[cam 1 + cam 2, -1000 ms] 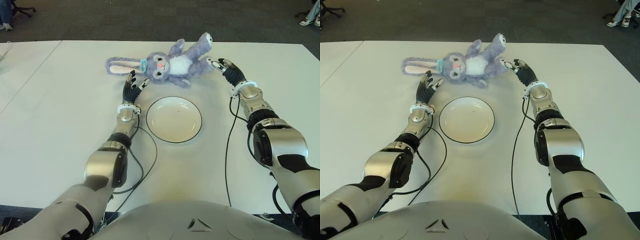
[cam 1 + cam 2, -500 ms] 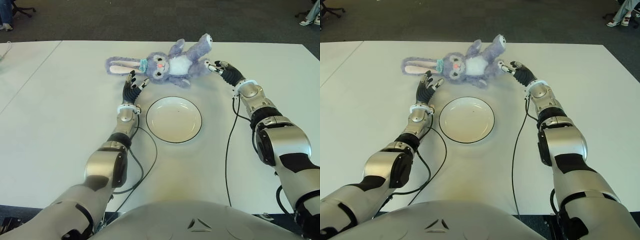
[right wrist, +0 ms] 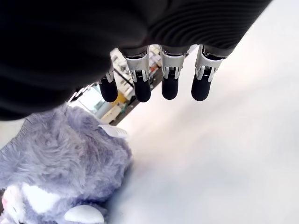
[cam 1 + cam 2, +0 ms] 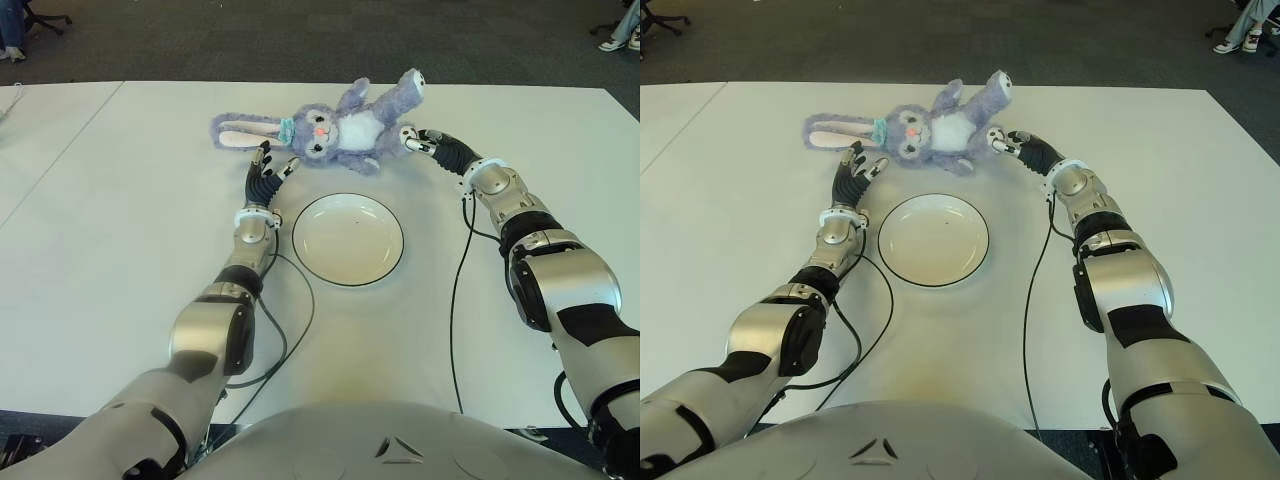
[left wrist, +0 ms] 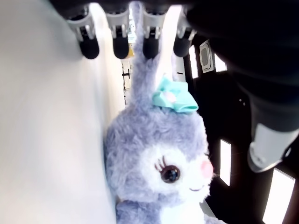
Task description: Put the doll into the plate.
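Note:
A purple plush rabbit doll [image 4: 335, 125] with long ears and a teal bow lies on its back on the white table, beyond the white plate [image 4: 348, 238] with a dark rim. My left hand [image 4: 266, 166] is just in front of the doll's head, fingers spread, holding nothing. My right hand [image 4: 422, 141] is open at the doll's lower side, fingertips close to its leg. In the left wrist view the doll's face [image 5: 159, 158] is in the lower middle of the frame. The right wrist view shows straight fingers [image 3: 169, 79] above the doll's fur [image 3: 65, 158].
The white table [image 4: 120, 260] stretches wide on both sides. Black cables [image 4: 455, 290] run along each forearm over the tabletop. Beyond the far edge is dark carpet [image 4: 250, 40], with chair legs and a person's feet at the corners.
My right hand has moved left toward the doll, from beside its raised leg to close against its lower body. The left hand, doll and plate have stayed put.

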Controlling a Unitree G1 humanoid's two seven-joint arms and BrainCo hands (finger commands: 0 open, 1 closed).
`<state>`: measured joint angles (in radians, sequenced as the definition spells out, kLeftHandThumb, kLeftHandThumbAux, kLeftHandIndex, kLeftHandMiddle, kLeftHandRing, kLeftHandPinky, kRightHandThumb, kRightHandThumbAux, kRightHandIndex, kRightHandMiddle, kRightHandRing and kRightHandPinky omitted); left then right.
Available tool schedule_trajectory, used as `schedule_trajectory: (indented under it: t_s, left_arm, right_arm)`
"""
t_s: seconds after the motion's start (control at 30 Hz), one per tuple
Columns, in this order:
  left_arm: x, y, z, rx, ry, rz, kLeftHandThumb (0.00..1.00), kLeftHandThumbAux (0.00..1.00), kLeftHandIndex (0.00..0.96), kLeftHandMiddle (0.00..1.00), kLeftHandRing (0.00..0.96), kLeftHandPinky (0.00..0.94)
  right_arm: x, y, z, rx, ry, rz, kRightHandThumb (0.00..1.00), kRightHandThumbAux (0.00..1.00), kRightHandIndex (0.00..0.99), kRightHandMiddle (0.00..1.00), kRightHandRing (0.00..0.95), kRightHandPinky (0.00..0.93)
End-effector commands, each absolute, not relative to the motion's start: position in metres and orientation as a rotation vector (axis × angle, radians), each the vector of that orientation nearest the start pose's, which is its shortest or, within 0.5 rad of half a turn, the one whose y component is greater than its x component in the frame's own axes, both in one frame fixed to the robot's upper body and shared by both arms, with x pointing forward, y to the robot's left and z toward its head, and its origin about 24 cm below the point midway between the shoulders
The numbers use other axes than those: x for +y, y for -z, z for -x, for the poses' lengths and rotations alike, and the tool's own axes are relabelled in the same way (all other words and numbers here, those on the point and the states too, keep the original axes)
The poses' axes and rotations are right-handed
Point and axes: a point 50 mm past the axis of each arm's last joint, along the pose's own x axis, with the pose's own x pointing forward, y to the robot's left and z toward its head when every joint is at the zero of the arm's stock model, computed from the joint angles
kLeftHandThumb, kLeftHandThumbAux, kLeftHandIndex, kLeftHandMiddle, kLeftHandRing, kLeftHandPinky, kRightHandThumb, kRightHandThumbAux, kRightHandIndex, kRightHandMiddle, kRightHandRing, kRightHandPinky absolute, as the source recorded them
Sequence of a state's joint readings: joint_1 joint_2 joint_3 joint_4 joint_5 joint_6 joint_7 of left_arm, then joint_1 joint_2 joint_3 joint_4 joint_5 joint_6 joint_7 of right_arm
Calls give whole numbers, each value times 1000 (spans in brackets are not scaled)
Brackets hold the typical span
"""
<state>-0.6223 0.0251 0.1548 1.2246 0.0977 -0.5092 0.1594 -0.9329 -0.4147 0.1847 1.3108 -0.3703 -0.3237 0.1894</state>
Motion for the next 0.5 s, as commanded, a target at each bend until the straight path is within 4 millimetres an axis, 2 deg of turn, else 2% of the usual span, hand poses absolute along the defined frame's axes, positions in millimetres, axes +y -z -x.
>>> schedule_trajectory:
  t_s: [0.03,0.5]
  left_arm:
    - [133,101,-244,601,-70,-64,0,595,62,69,57,41]
    - [133,101,-244,606,-69,-42,0,561,59,60,44,50]
  right_arm:
    - [-201,-96,-394,154,-339,914,83,223,0,0,0,0]
    - [-212,-121,-401,92,-266,945,73,220,0,0,0,0]
